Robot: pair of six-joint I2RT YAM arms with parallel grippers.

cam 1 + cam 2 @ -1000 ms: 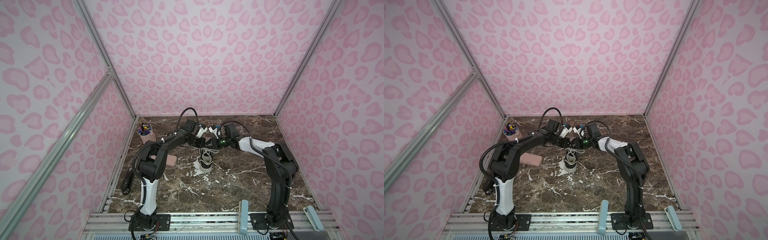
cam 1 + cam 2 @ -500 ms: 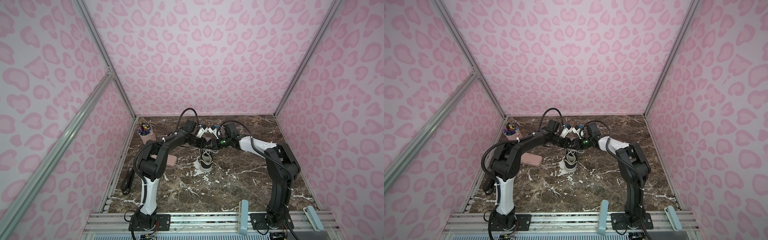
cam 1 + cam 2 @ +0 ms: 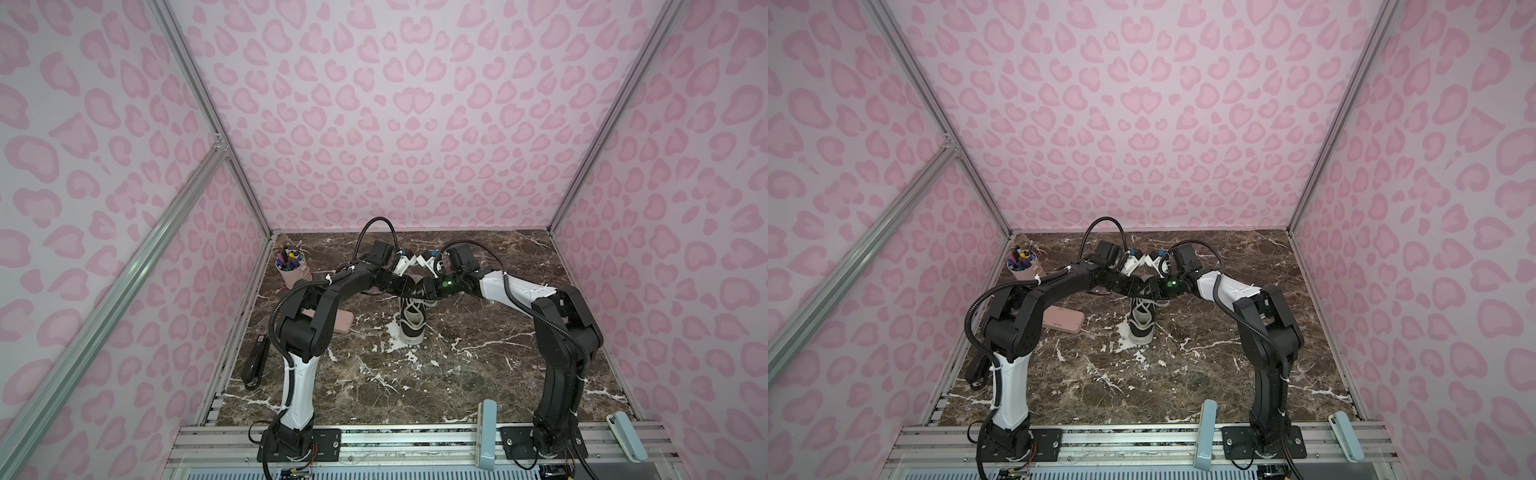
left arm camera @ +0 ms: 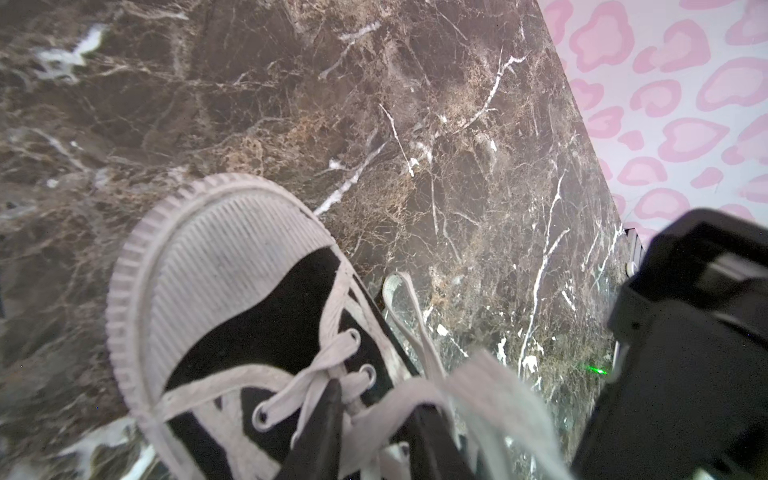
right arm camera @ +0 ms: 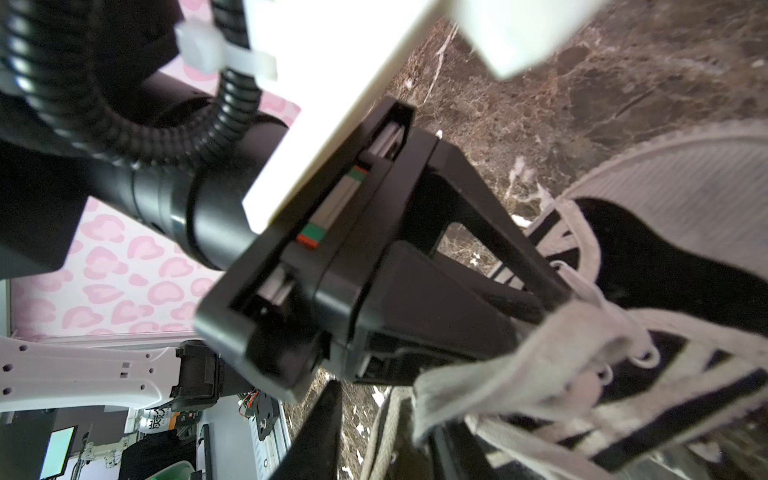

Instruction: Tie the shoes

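Left gripper (image 4: 376, 405), right gripper (image 5: 386, 432) over sneaker (image 3: 411, 322), pink case (image 3: 344, 322) beside

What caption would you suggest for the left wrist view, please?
Left wrist view: black sneaker with white ribbed toe cap on marble tabletop, white laces bunched around the left gripper.

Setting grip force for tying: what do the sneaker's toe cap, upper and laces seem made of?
Toe cap: matte white rubber, judging by its moulded ribbing.
Upper: probably black canvas, with a dull cloth look.
Laces: flat white woven fabric, perhaps cotton; they lie limp and soft-edged.
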